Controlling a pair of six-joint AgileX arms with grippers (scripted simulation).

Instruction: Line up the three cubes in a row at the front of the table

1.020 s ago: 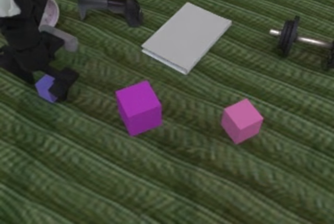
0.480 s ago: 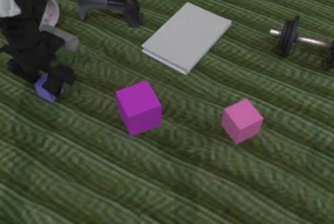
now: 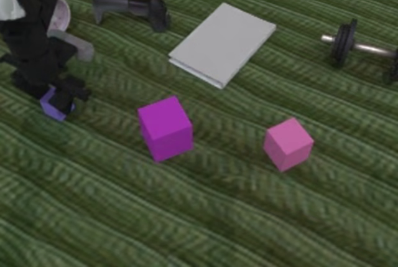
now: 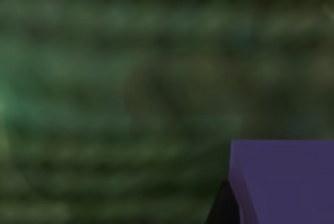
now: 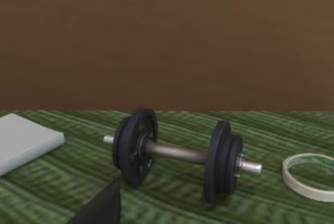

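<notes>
Far left of the dark green ribbed cloth table (image 3: 205,217): your left gripper (image 3: 57,98) is down on the small blue-violet matte cube (image 3: 52,105), black fingers on both sides of it, so it looks clamped on that cube. In the left wrist view the same blue-violet cube (image 4: 284,182) fills one corner, very close, with blurred green cloth behind.

Just behind the left arm lies a dark grey handheld scanner-like tool (image 3: 132,9).

Next along, the largest vivid magenta-purple matte cube (image 3: 165,128) sits on the cloth, left of centre, well apart from the gripper.

Behind it, near the back edge, the flat grey-white book (image 3: 222,43) lies at an angle.

Right of centre you have the mid-sized pink matte cube (image 3: 287,144), well apart from the magenta one.

Far right at the back: a black-plated dumbbell with a metal bar (image 3: 360,46). The right wrist view shows it (image 5: 180,153), plus a white tape roll (image 5: 309,176) beside it. Your right gripper is not seen in the top view; I cannot tell its finger state.
</notes>
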